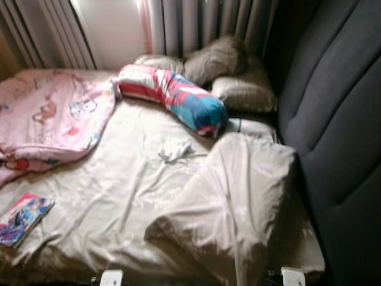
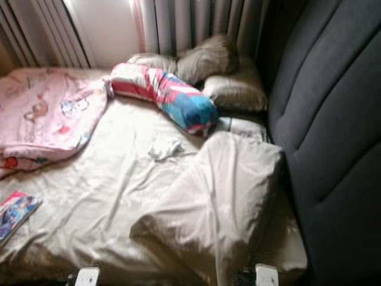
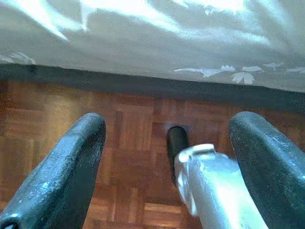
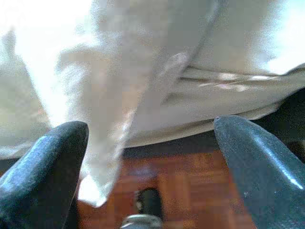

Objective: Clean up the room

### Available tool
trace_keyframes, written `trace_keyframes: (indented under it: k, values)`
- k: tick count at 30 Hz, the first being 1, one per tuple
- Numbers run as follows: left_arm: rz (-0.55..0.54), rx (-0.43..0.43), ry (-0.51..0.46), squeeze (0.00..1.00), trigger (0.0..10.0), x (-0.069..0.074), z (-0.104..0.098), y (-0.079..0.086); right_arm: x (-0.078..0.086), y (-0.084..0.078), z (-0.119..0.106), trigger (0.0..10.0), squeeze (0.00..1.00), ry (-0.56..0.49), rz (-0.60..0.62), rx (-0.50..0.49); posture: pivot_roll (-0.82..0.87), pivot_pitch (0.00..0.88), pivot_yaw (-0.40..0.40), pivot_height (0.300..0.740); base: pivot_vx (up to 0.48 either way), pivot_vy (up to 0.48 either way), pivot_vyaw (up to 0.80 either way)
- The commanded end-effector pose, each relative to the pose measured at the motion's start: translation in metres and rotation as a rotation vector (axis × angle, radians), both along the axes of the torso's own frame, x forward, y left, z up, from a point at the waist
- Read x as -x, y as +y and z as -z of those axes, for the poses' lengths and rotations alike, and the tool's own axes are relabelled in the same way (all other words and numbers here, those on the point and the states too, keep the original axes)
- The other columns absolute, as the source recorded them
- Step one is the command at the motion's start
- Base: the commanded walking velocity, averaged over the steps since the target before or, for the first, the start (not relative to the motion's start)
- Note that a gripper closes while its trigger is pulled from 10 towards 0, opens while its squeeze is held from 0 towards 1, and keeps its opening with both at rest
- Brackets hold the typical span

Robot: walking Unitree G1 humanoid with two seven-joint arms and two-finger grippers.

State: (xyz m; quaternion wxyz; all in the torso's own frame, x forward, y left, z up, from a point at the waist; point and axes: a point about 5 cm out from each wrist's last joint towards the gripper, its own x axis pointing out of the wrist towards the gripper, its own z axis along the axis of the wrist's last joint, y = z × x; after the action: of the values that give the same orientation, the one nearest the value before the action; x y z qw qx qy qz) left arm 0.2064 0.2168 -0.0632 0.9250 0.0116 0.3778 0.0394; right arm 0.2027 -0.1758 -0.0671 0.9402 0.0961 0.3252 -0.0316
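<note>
My left gripper (image 3: 167, 157) hangs low beside the bed with its two black fingers (image 3: 62, 171) spread wide and nothing between them — beyond them I see parquet floor (image 3: 128, 143) and the hanging edge of the cream bedsheet (image 3: 143, 43). The right gripper (image 4: 150, 157) is just as wide and just as empty, pointed at a drooping fold of the big cream pillow (image 1: 232, 196) that spills over the near edge of the mattress.

From the head cameras, the mess is all on the bed. A crumpled white tissue (image 1: 174, 149) lies in the middle of the sheet, close to the edge of the big cream pillow. A colourful book (image 1: 22, 217) sits near the left edge, close to me. A pink cartoon blanket (image 1: 50, 116) is bunched at the far left, and a red, white and blue bolster (image 1: 172, 95) lies across the head end, touching the grey pillows (image 1: 232, 74) stacked by the curtains (image 1: 196, 24). The dark padded headboard (image 1: 333, 131) runs along the right.

I judge I'm at the very start — standing at the bedside, choosing a first item, nothing picked up yet. The tissue looks the obvious piece of rubbish, but it's far in; reaching it would mean leaning over the mattress and raising an arm above the sheet. The book is nearer my left side and may be the easier first grab.
</note>
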Motion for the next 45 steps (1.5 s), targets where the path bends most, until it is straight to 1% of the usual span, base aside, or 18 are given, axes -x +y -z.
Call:
trace_keyframes:
  k: [1, 2, 4, 6, 7, 8, 9, 10, 12, 14, 18, 22, 24, 26, 27, 32, 37, 45]
  values:
    - [-0.012, 0.002, -0.016, 0.0, 10.0, 0.0, -0.001, 0.001, 0.006, -0.005, 0.001, 10.0, 0.0, -0.019, 0.025, -0.003, -0.02, 0.166, -0.017, 0.74, 0.0, 0.0, 0.0]
    - [-0.011, 0.003, -0.054, 0.0, 10.0, -0.007, -0.006, 0.002, 0.004, -0.005, -0.001, 10.0, 0.0, -0.055, 0.022, -0.005, -0.03, 0.166, -0.018, 0.74, 0.0, 0.0, 0.0]
    - [-0.009, 0.003, -0.071, 0.0, 10.0, -0.01, -0.008, 0.002, 0.004, -0.005, -0.003, 10.0, 0.0, -0.07, 0.018, -0.004, -0.03, 0.166, -0.018, 0.74, 0.0, 0.0, 0.0]
    - [-0.009, -0.019, -0.219, 0.0, 10.0, -0.032, -0.028, 0.006, 0.002, -0.005, -0.006, 10.0, 0.0, -0.121, -0.012, 0.006, -0.04, 0.169, -0.019, 0.74, 0.0, 0.0, 0.0]
    - [-0.008, -0.018, -0.26, 0.0, 10.0, -0.037, -0.033, 0.006, -0.013, -0.004, -0.017, 10.0, 0.0, -0.186, -0.017, 0.018, -0.04, 0.17, -0.019, 0.74, 0.0, 0.0, 0.0]
    - [-0.007, -0.016, -0.301, 0.0, 10.0, -0.043, -0.039, 0.006, -0.044, -0.002, -0.04, 10.0, 0.0, -0.3, -0.025, 0.036, -0.04, 0.17, -0.019, 0.74, 0.0, 0.0, 0.0]
    - [0.002, -0.011, -0.355, 0.0, 10.0, -0.049, -0.046, 0.004, -0.08, 0.002, -0.074, 10.0, 0.0, -0.45, -0.032, 0.056, -0.04, 0.171, -0.018, 0.74, 0.0, 0.0, 0.0]
    - [0.01, -0.01, -0.372, 0.0, 10.0, -0.05, -0.048, 0.003, -0.086, 0.003, -0.081, 10.0, 0.0, -0.483, -0.033, 0.061, -0.04, 0.171, -0.018, 0.74, 0.0, 0.0, 0.0]
    - [0.021, -0.012, -0.445, 0.0, 10.0, -0.055, -0.057, 0.002, -0.087, 0.003, -0.084, 10.0, 0.0, -0.508, -0.025, 0.068, -0.04, 0.172, -0.017, 0.74, 0.0, 0.0, 0.0]
    - [0.025, -0.014, -0.492, 0.0, 10.0, -0.055, -0.062, 0.002, -0.086, 0.003, -0.084, 10.0, 0.0, -0.512, -0.018, 0.069, -0.04, 0.171, -0.017, 0.74, 0.0, 0.0, 0.0]
    - [0.042, -0.014, -0.551, 0.0, 10.0, -0.051, -0.067, 0.001, -0.077, 0.003, -0.084, 10.0, 0.0, -0.56, -0.02, 0.107, -0.05, 0.172, -0.016, 0.74, 0.0, 0.0, 0.0]
    - [0.057, -0.026, -0.597, 0.0, 10.0, -0.048, -0.072, 0.0, -0.074, 0.003, -0.082, 10.0, 0.0, -0.547, -0.007, 0.103, -0.05, 0.175, -0.019, 0.74, 0.0, 0.0, 0.0]
    - [0.048, -0.03, -0.626, 0.0, 10.0, -0.051, -0.078, 0.001, -0.073, 0.003, -0.082, 10.0, 0.0, -0.538, 0.001, 0.107, -0.05, 0.178, -0.019, 0.74, 0.0, 0.0, 0.0]
    - [0.051, -0.025, -0.691, 0.0, 10.0, -0.065, -0.093, -0.002, -0.073, 0.002, -0.082, 10.0, 0.0, -0.527, 0.014, 0.116, -0.04, 0.182, -0.02, 0.74, 0.0, 0.0, 0.0]
    - [0.051, -0.025, -0.691, 0.0, 10.0, -0.065, -0.093, -0.002, -0.073, 0.002, -0.082, 10.0, 0.0, -0.527, 0.014, 0.116, -0.04, 0.182, -0.02, 0.74, 0.0, 0.0, 0.0]
    - [0.07, -0.009, -0.748, 0.0, 10.0, -0.079, -0.111, -0.008, -0.072, 0.003, -0.083, 10.0, 0.0, -0.536, 0.025, 0.1, -0.05, 0.19, -0.013, 0.74, 0.0, 0.0, 0.0]
    - [0.079, 0.002, -0.777, 0.0, 10.0, -0.081, -0.12, -0.01, -0.073, 0.005, -0.085, 10.0, 0.0, -0.537, 0.024, 0.096, -0.04, 0.197, -0.007, 0.74, 0.0, 0.0, 0.0]
    - [0.097, 0.012, -0.776, 0.0, 10.0, -0.083, -0.122, -0.01, -0.074, 0.007, -0.086, 10.0, 0.0, -0.541, 0.032, 0.089, -0.04, 0.201, 0.0, 0.74, 0.0, 0.0, 0.0]
